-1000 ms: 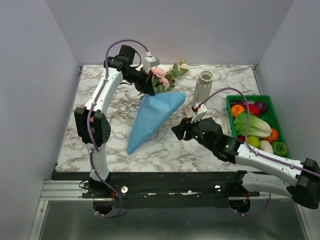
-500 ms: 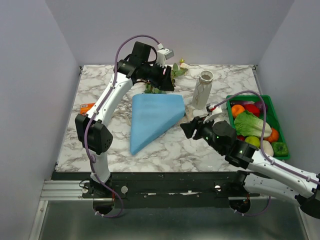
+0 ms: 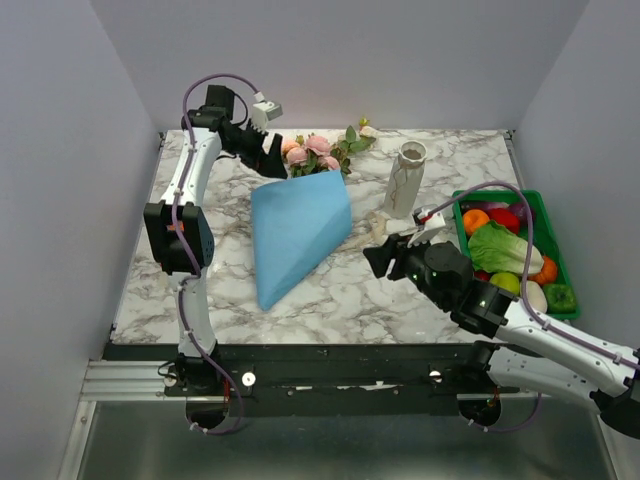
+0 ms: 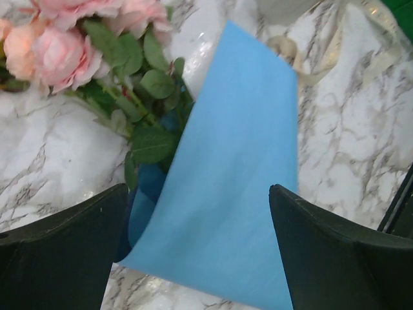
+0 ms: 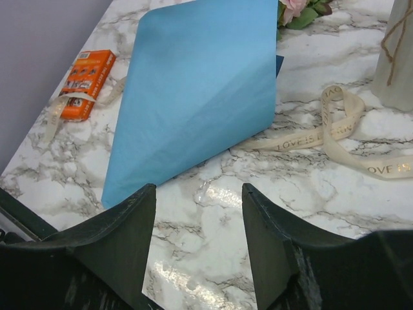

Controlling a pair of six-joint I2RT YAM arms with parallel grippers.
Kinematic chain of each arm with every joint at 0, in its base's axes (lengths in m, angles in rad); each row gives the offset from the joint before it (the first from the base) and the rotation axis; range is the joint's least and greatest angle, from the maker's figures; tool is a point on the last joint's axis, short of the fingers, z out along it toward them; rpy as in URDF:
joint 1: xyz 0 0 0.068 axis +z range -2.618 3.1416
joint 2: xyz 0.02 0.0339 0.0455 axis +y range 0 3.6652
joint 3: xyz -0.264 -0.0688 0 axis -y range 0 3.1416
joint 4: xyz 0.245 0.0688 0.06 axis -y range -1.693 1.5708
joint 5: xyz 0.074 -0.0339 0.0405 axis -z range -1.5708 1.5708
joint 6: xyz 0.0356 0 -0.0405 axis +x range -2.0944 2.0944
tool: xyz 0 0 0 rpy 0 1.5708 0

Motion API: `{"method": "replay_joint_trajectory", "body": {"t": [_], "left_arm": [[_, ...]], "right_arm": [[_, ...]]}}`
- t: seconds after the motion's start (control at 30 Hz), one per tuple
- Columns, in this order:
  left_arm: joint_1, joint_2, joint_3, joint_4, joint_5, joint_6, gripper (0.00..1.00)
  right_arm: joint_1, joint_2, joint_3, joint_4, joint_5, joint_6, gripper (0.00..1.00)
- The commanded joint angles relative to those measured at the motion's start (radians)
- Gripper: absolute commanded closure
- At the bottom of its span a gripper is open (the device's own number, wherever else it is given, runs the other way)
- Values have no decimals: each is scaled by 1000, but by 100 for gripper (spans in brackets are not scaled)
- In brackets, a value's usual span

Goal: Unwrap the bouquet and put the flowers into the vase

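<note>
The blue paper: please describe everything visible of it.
The blue paper is a light-blue sheet, folded into a loose flat cone. It lies on the marble table, tip toward the near edge, wide mouth at the flowers, whose stems enter it. Nothing grips it; the beige ribbon lies beside it.
</note>
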Motion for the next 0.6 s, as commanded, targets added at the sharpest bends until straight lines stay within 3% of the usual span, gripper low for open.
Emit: {"method": "replay_joint_trajectory", "body": {"t": [0.0,0.2,0.37,0.57], "left_arm": [[80,119,68,-195,123,244,1],[101,142,-23,-191,157,381,1],[105,222,69,-370,201,500,2],[105,233,91,-496,177,591,20]], "right_arm": [[-2,8,7,-20,-1,-8,36],[-3,35,8,-11,-9,-7,36],[-3,48,11,-8,-12,-7,36],[-3,71,27,-4,-12,-8,37]]}}
